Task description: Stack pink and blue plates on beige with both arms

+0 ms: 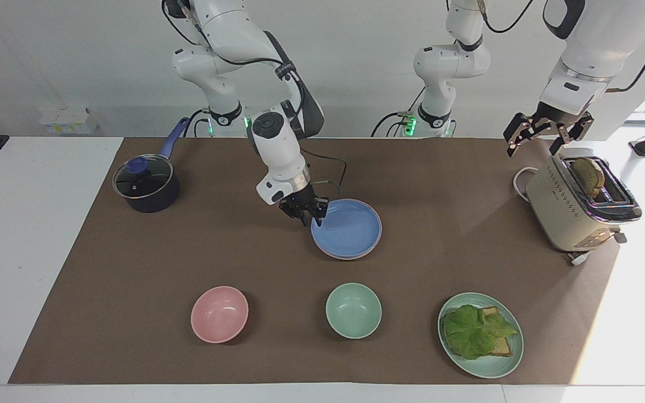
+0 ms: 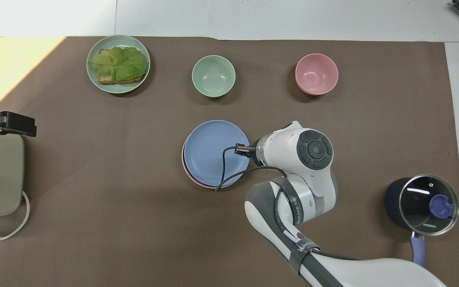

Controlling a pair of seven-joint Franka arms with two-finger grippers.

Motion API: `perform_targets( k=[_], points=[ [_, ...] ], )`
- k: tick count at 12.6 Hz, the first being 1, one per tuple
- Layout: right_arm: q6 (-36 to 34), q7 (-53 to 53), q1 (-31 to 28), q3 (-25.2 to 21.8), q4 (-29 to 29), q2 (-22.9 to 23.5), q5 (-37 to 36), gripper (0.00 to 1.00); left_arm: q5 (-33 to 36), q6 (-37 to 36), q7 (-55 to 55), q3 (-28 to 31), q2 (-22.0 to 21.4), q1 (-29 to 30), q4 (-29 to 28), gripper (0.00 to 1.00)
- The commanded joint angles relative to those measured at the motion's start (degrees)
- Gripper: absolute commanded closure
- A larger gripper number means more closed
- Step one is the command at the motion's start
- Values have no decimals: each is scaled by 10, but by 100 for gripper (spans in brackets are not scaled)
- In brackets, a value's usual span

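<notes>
The blue plate (image 1: 350, 229) lies flat on the pink plate (image 1: 340, 257), of which only a thin rim shows. In the overhead view the blue plate (image 2: 211, 153) covers all but a sliver of the pink plate (image 2: 196, 182). My right gripper (image 1: 304, 214) stands open at the blue plate's rim, on the side toward the right arm's end of the table, and its fingers straddle the edge loosely. My left gripper (image 1: 532, 146) hangs open in the air over the toaster and waits. The beige plate is hidden.
A dark pot with a glass lid (image 1: 146, 184) stands near the right arm's base. A pink bowl (image 1: 219, 313), a green bowl (image 1: 353, 309) and a mint plate with lettuce and toast (image 1: 490, 366) line the table's edge farthest from the robots. A toaster (image 1: 569, 215) holds a bread slice.
</notes>
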Motion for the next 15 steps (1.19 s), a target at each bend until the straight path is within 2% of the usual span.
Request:
perform_targets(
  k=[1,2,6,10,14,15],
  points=[
    [-37,18,4,-5,3,-31,-1,0,-8,-12,0,0,-4,4,5,0],
    [-71,19,-3,-10,2,-53,-11,0,-8,-12,0,0,-4,4,5,0],
    [-172,10,-100,-8,3,-131,-127,0,-8,-12,0,0,-4,4,5,0],
    [-243,-59,-199,-9,27,-175,-139,0,-8,-12,0,0,-4,4,5,0],
    [-393,-132,-280,-9,145,-179,-141,0,-8,-12,0,0,-4,4,5,0],
    [-412,-140,-292,-10,164,-179,-151,0,-8,-12,0,0,-4,4,5,0]
  ],
)
